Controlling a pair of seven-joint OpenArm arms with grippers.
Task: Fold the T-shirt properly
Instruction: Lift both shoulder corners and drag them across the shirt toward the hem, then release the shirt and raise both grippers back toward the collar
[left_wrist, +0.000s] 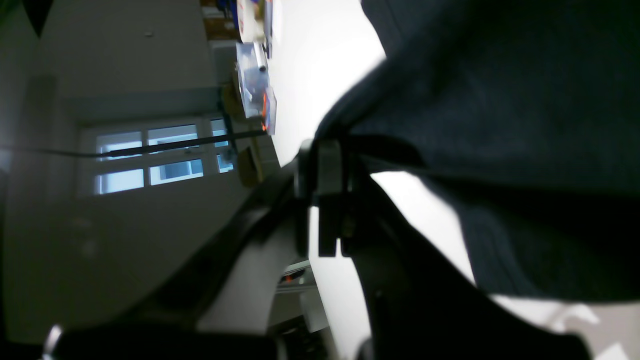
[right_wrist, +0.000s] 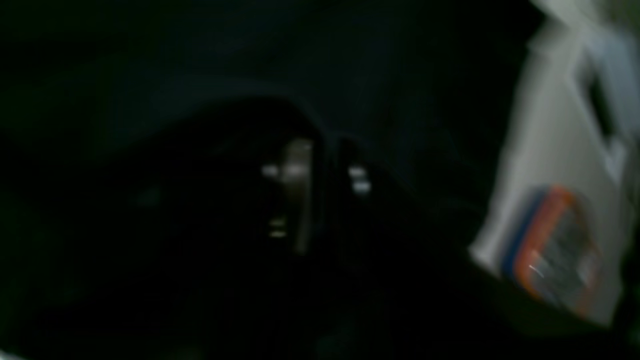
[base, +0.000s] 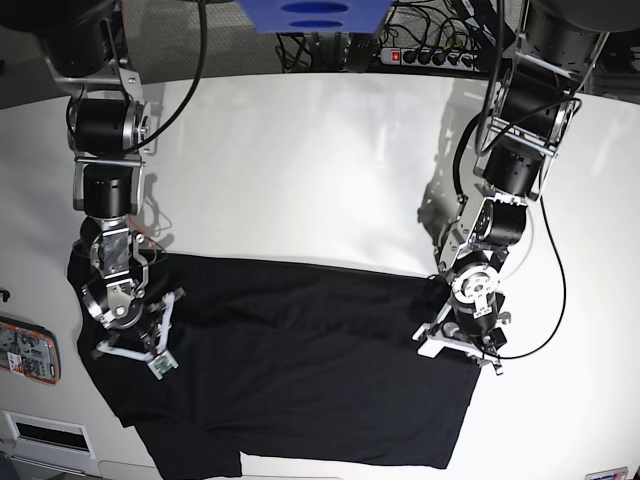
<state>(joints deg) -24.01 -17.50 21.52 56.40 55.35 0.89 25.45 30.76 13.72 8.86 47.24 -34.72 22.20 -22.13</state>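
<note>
Between the pinched jaws of left gripper (left_wrist: 330, 200) and right gripper (base: 135, 345), opposite side edges of limp, light T-shirt (base: 300, 370), spread flat beneath, likely sagging mid-span unless lifted together by those edges.

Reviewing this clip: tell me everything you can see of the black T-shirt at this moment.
The T-shirt is plain black soft fabric with no print showing, spread mostly flat on the white table with shallow wrinkles. A short sleeve hangs at the near edge. The left tool is shut on a pinch of its cloth, lifting a fold at that edge. The right tool sits at the opposite edge; its wrist view is too dark and blurred to confirm a grip.
</note>
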